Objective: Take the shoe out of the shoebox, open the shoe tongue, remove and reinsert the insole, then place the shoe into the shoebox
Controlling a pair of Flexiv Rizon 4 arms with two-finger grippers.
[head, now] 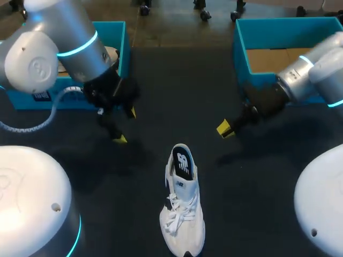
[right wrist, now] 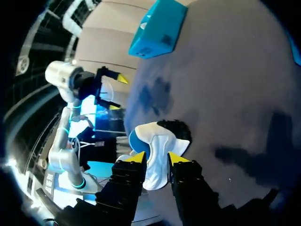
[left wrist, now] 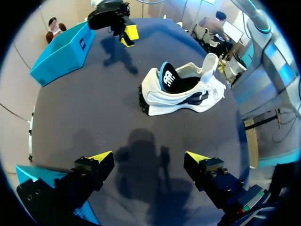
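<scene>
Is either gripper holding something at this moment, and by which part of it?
Nothing is held. The left gripper and right gripper hang empty, apart from the white sneaker.

A white sneaker [head: 182,206] stood upright on its sole near the middle of the dark table [head: 257,176], heel toward the far side, toe toward the near edge, white laces loosely crossed over the tongue. Its dark insole [head: 183,165], marked with a pale logo, stuck up at its heel end in the open collar. Two teal shoebox halves sat well apart at the far corners: the left shoebox [head: 120,45] partly hidden, the right shoebox [head: 268,29] open, showing a brown cardboard floor.
</scene>
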